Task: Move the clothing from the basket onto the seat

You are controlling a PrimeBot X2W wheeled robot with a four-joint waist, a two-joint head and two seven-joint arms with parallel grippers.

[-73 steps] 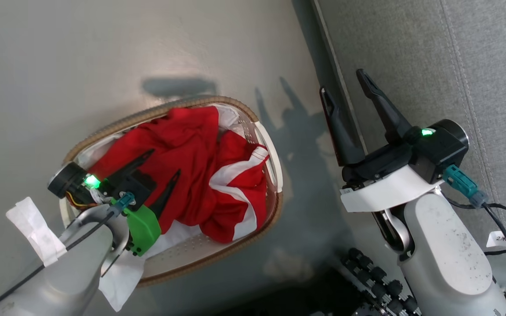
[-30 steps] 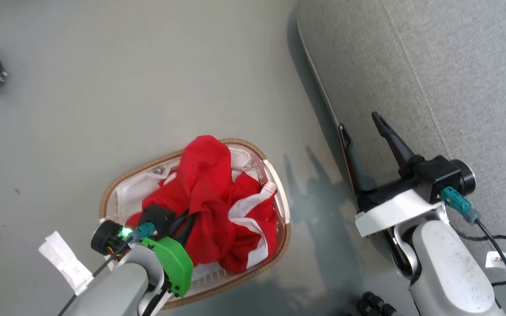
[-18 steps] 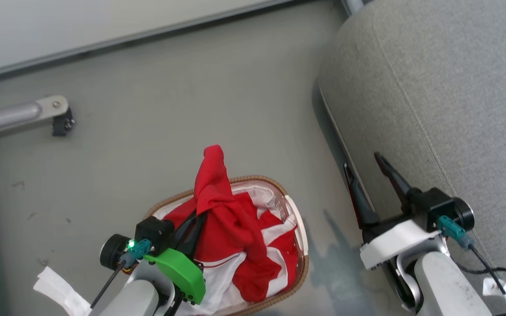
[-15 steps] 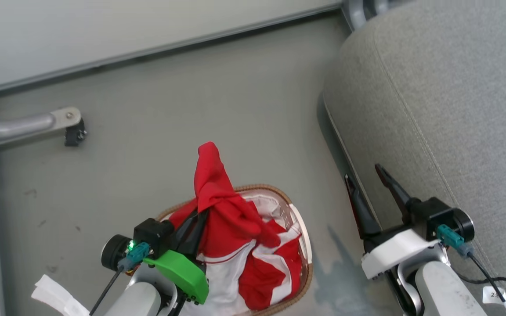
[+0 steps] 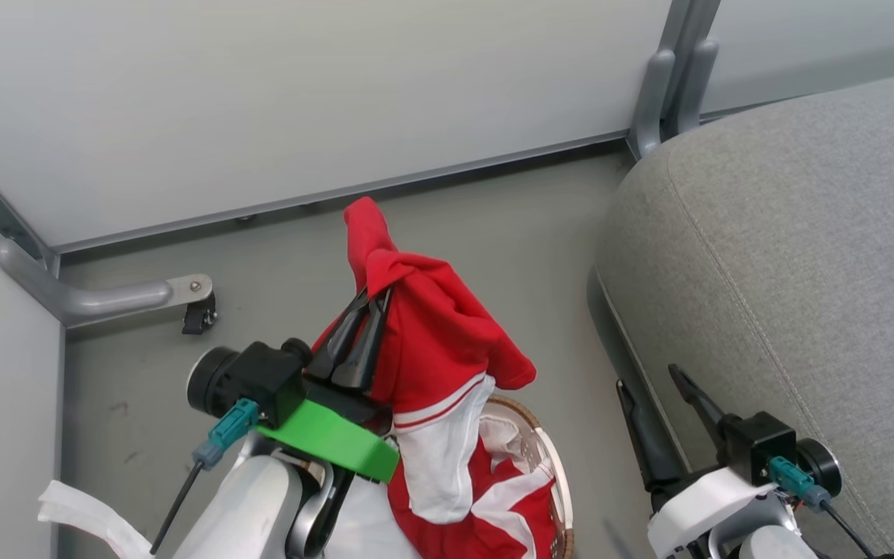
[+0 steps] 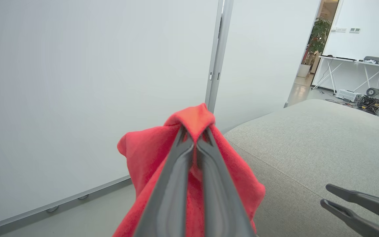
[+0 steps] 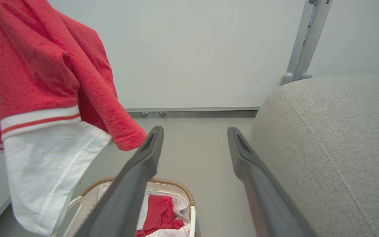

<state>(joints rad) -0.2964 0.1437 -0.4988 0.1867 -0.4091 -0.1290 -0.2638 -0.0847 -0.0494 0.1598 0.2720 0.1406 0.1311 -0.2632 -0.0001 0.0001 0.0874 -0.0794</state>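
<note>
A robotics lab or office: white partition panels (image 6: 77, 82) on grey metal posts (image 6: 218, 49), and far right a white bench (image 6: 350, 59) with gear, a wheeled machine (image 6: 378, 104) on the floor, a potted plant (image 6: 317, 36)

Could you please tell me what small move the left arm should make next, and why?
Probably hold the left gripper up nearly still, for a handover. It is shut on the red garment, which hangs above the basket, and the seat lies just to the robot's right. The right gripper stands open by the seat's edge, so it can come over and take the garment.
</note>
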